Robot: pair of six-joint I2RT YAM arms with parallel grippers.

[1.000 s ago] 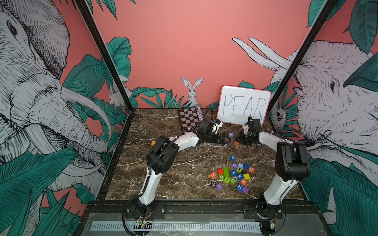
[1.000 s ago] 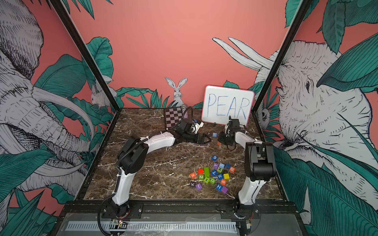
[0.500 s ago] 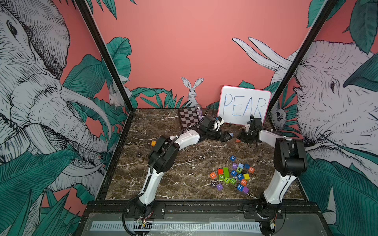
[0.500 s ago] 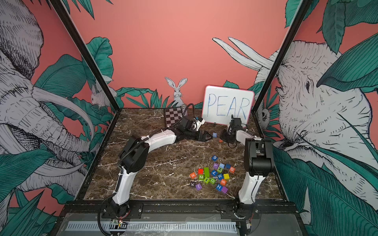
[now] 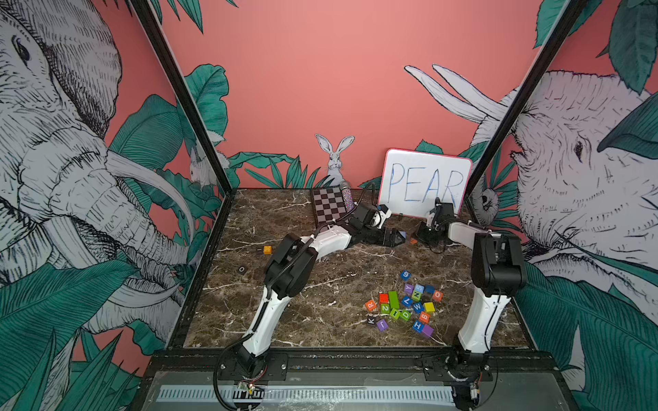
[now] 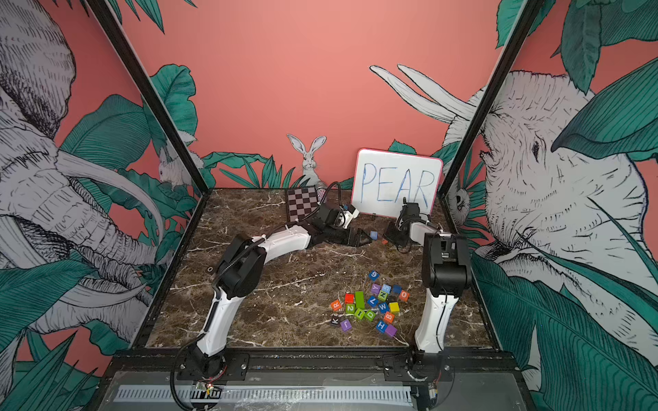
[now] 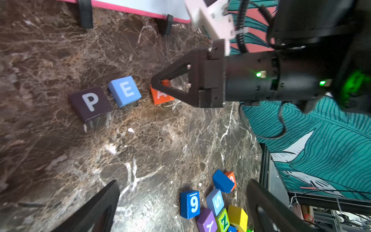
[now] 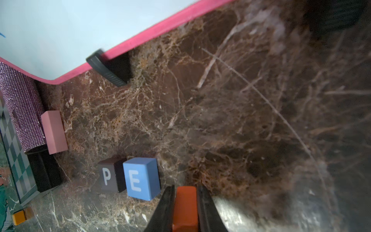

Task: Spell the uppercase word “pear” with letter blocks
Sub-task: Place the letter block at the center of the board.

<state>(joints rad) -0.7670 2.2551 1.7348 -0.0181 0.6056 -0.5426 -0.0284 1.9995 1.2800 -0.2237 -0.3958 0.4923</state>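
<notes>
Black P block and light-blue E block stand side by side in front of the whiteboard. The orange A block is just past the E with a small gap, down at the table. My right gripper is shut on it; in the right wrist view the A fills the space between the jaws. My left gripper is open and empty, hovering near the row. The orange R block lies at the left edge of the block pile. In both top views the left gripper hides the P.
Pink-edged whiteboard reading PEAR leans at the back. Beside it are a checkerboard, a glittery cylinder and a pink block. A pile of coloured blocks lies front right. A yellow block and a black O block sit left.
The right arm has stretched a little further toward the back, keeping the orange A in its jaws. The left gripper has shifted slightly to the right.
</notes>
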